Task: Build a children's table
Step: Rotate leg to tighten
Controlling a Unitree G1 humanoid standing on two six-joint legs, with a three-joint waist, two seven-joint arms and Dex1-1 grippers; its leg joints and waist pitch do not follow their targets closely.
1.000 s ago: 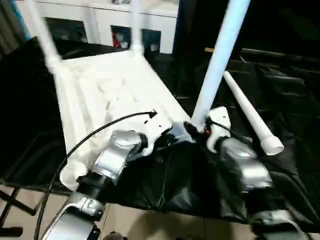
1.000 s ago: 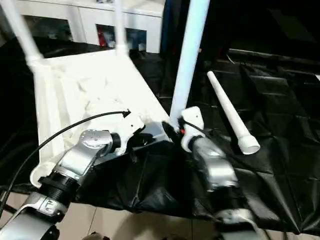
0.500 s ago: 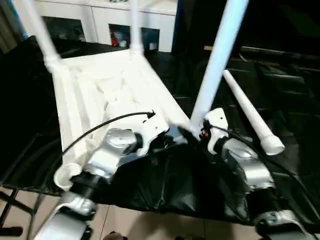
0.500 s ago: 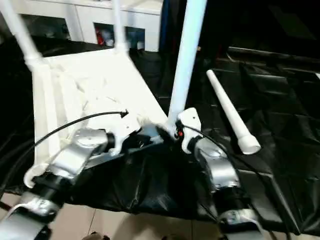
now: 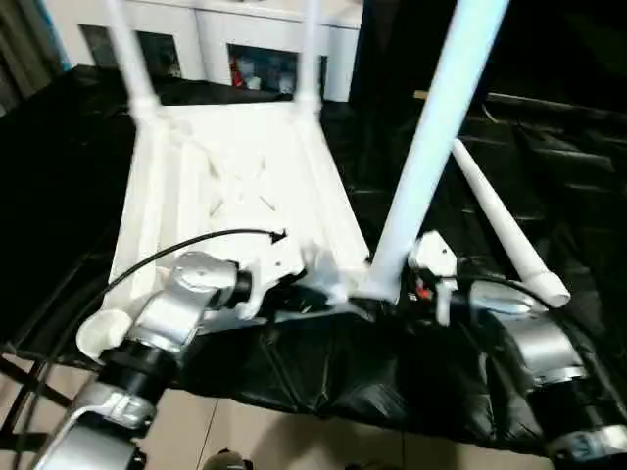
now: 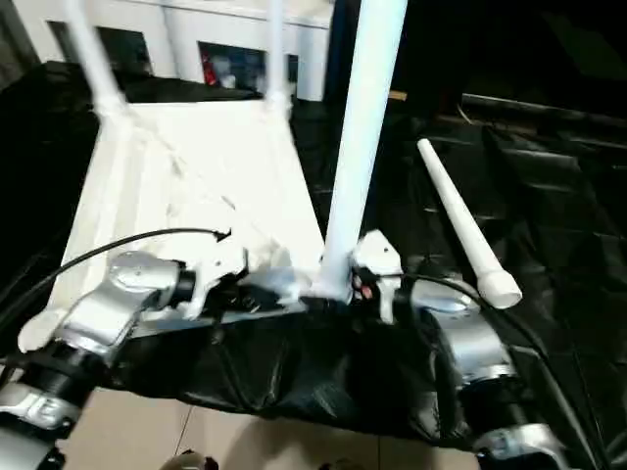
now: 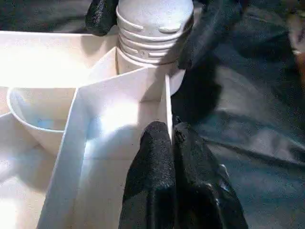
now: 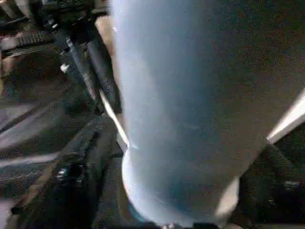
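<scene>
We see table top (image 5: 235, 186) upside down, frame centre, on black-draped bench (image 5: 549, 176). Three legs up; near-right leg (image 5: 431, 147) between right gripper (image 7: 147, 19) fingers, spread. Left gripper (image 7: 171, 143) fingers pinch rib. Fourth leg (image 5: 505, 225) loose at right; near-left socket (image 5: 103, 333) empty.

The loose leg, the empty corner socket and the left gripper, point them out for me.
loose leg (image 5: 505, 231): left eye view, mid-shaft.
empty corner socket (image 5: 99, 333): left eye view, round rim.
left gripper (image 7: 171, 138): left wrist view, between fingertips.
</scene>
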